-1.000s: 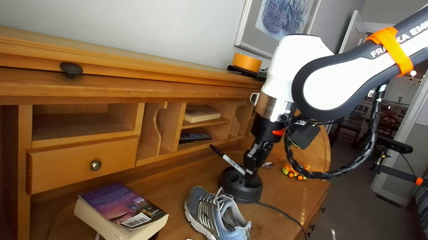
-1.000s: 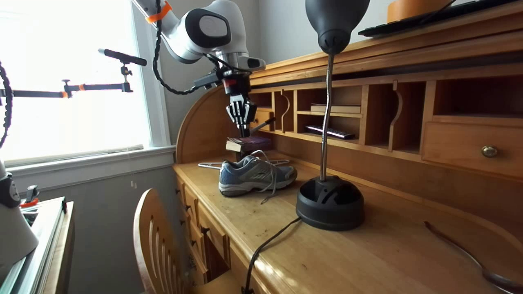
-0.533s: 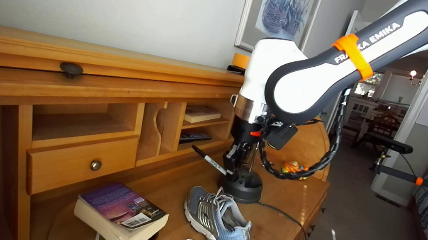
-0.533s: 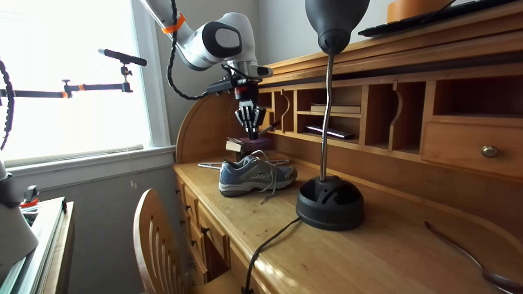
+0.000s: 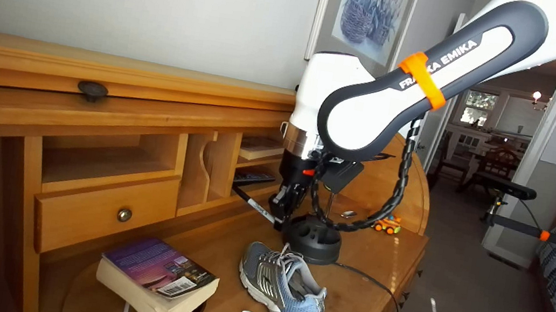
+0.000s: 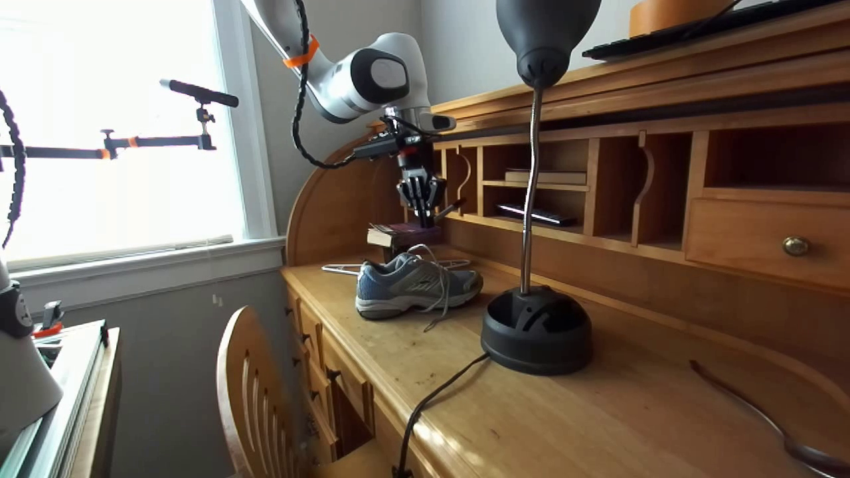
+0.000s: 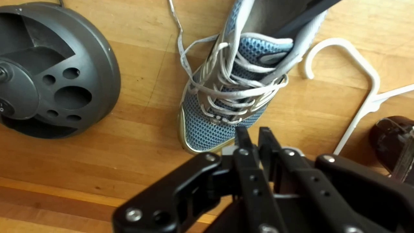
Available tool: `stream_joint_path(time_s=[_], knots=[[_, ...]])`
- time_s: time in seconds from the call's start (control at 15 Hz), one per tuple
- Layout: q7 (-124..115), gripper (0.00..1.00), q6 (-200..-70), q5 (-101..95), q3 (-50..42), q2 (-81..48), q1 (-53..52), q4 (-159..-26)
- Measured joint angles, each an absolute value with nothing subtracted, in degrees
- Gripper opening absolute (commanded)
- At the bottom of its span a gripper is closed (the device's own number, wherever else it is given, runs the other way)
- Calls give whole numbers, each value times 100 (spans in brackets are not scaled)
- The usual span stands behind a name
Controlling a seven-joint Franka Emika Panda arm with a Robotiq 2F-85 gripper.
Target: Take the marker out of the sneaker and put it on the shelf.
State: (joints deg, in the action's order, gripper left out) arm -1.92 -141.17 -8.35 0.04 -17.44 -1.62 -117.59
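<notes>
Above the desk [image 5: 351,302], the hand [image 5: 278,223] holds the tilted marker [image 5: 257,207]. In an exterior view, the sneaker [image 6: 415,287] sits left of a lamp [image 6: 536,342].

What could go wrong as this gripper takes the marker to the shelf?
The gripper holds the marker near one end, so a bump might twist or loosen it.
The marker's dark free end juts toward the desk's compartments and could catch on the edge of the shelf.
Under that board lies a slim remote-like device; a marker released there may land on it and roll.
</notes>
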Motion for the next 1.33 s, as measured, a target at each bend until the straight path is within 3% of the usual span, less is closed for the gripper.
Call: stream_joint_path(time_s=[1.33], knots=[[-1913,3,-14549,-1989,-622,-2549,-1020,-11011]])
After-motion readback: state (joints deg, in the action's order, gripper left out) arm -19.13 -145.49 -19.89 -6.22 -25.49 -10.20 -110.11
